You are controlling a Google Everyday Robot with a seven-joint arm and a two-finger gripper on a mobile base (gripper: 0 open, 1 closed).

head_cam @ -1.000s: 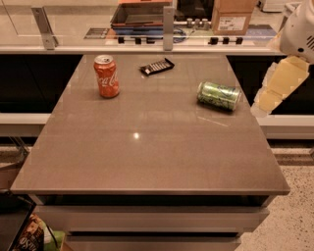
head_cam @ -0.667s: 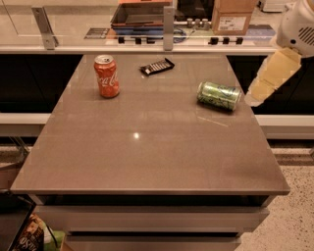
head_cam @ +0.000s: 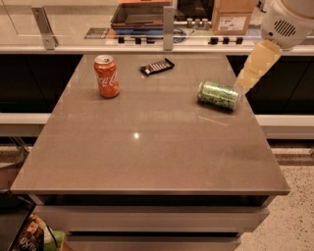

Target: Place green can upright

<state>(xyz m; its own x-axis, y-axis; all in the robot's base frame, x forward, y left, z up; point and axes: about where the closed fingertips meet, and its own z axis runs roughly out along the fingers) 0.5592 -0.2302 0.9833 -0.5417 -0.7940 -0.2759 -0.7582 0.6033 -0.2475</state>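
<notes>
Behind the table runs a pale counter (head_cam: 59, 49) with glass panes and metal posts. On it sit a dark tray (head_cam: 142, 14) and a cardboard box (head_cam: 234, 14) with a white label whose print is too small to read. Speckled floor (head_cam: 294, 215) shows at lower right.

A grey-brown table (head_cam: 147, 157) with a glossy top fills most of the view. The robot's arm (head_cam: 287, 22), a white rounded housing with a vent grille, comes in at the upper right corner. From it the yellowish gripper (head_cam: 244, 82) slants down and to the left, and its tip appears just beside the right end of the green can. The gripper is well above the table. Whether it is spread or pressed together cannot be told, nor whether it touches the can.

The green can (head_cam: 219, 94) lies on its side in the right rear part of the table, near the right edge, with its silver ends pointing left and right. Its label is mottled light green and white, and no writing on it can be read.

A red can (head_cam: 106, 76) stands upright at the left rear, well apart from the green one, with white "Coca-Cola" script running up its side.

A dark snack bar (head_cam: 156, 66) in a wrapper lies flat at the rear middle, and its printing is not legible.
</notes>
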